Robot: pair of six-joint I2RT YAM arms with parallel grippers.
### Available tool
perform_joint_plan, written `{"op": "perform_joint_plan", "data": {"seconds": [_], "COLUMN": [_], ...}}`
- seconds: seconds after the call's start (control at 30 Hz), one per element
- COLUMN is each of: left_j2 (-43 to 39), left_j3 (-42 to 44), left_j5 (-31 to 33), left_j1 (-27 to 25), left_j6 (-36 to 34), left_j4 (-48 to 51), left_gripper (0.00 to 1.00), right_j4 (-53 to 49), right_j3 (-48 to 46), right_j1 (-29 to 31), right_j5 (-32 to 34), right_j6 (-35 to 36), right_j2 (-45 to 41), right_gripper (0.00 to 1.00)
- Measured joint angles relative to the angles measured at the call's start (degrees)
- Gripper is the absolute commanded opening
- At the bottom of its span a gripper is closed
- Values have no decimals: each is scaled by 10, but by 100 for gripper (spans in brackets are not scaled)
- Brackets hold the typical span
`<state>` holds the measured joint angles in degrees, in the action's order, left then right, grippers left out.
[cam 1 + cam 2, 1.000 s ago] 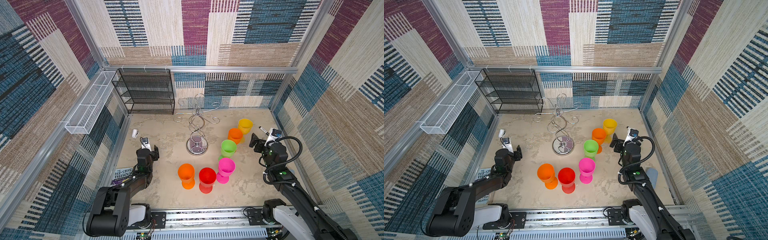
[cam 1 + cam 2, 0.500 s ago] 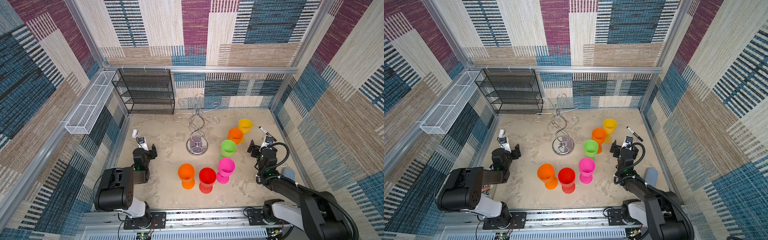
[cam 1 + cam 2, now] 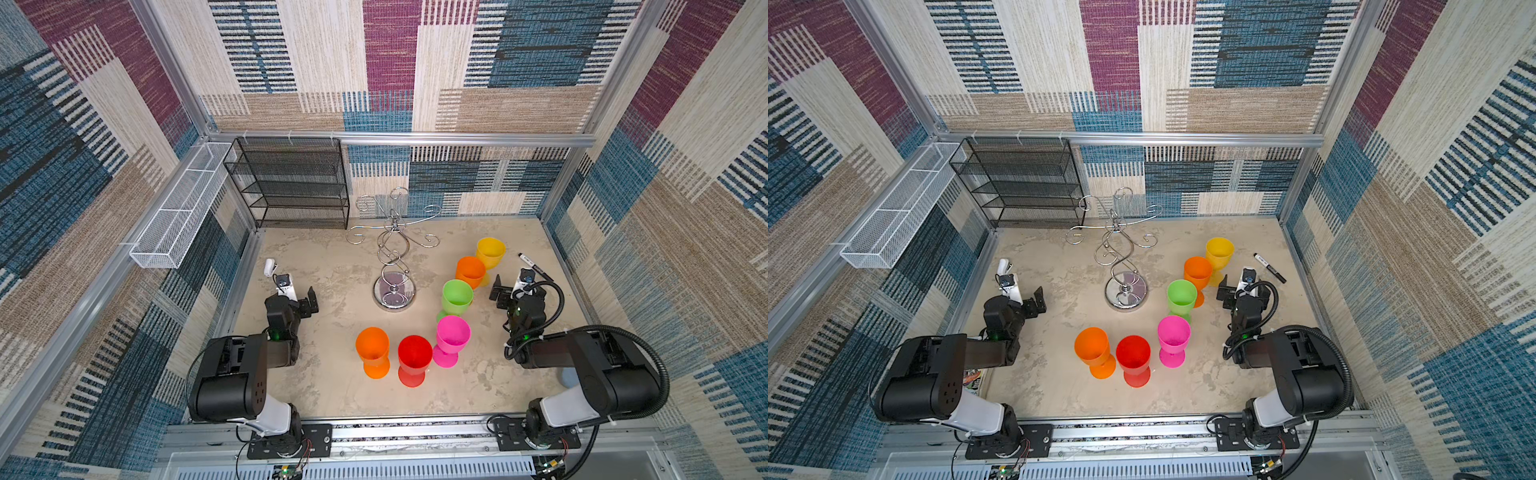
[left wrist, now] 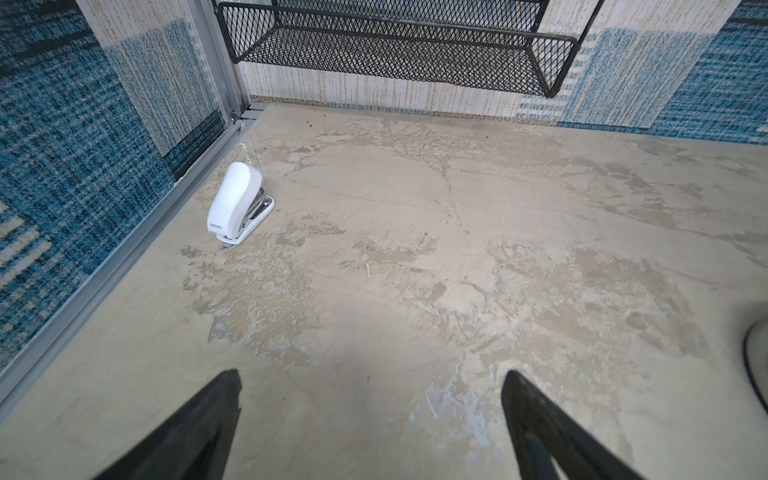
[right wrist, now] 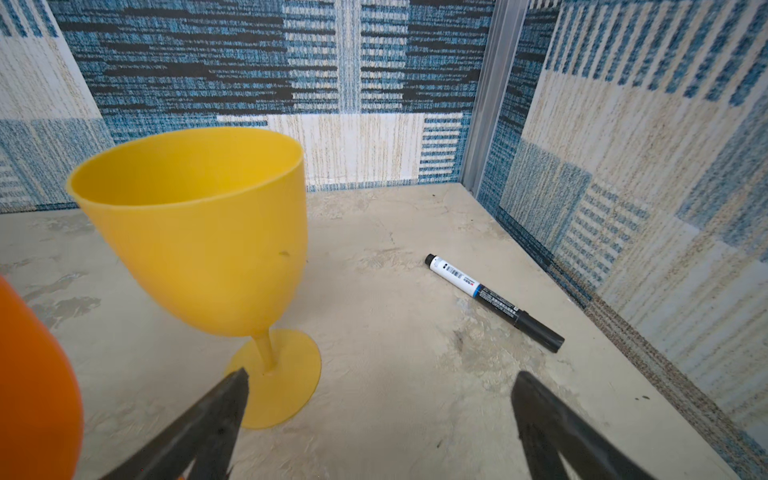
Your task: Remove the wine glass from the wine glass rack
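Note:
The chrome wine glass rack (image 3: 394,293) (image 3: 1126,293) stands mid-table toward the back, and its curled arms are bare. Several plastic wine glasses stand upright on the table: yellow (image 3: 490,251) (image 5: 199,232), orange (image 3: 470,270), green (image 3: 457,295), pink (image 3: 453,332), red (image 3: 414,357) and another orange (image 3: 372,347). My left gripper (image 3: 299,296) (image 4: 370,382) sits low at the table's left, open and empty. My right gripper (image 3: 515,293) (image 5: 380,382) is low at the right, open and empty, a little short of the yellow glass.
A black mesh shelf unit (image 3: 291,187) stands at the back left and a white mesh basket (image 3: 178,208) hangs on the left wall. A white stapler (image 4: 237,203) lies ahead of the left gripper. A black marker (image 5: 494,303) lies near the right wall.
The right gripper has sunk lower over the table. The left jaws have spread wider. The glasses and rack have not moved.

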<state>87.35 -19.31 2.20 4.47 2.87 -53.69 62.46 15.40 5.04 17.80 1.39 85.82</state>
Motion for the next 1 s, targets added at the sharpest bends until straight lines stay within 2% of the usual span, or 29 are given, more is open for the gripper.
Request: {"op": "perform_joint_plan", "data": {"seconds": [0.17, 0.4, 0.53, 1.0], "left_j2": [0, 1, 4, 4], "left_j3": [0, -4, -7, -12], "left_j5": [0, -4, -10, -10], "left_j1": [0, 0, 0, 0], "left_j6": [0, 0, 0, 0], "left_j4": [0, 4, 4, 9], "left_gripper": [100, 100, 100, 100], "right_j4": [8, 11, 55, 106], "right_j3": [0, -1, -27, -42], "right_j1": [-28, -36, -37, -38], "right_j5": [-28, -69, -83, -88], "right_j6": [-10, -12, -12, -12], "right_j2": [1, 1, 12, 22], "right_gripper": [100, 100, 100, 100]}}
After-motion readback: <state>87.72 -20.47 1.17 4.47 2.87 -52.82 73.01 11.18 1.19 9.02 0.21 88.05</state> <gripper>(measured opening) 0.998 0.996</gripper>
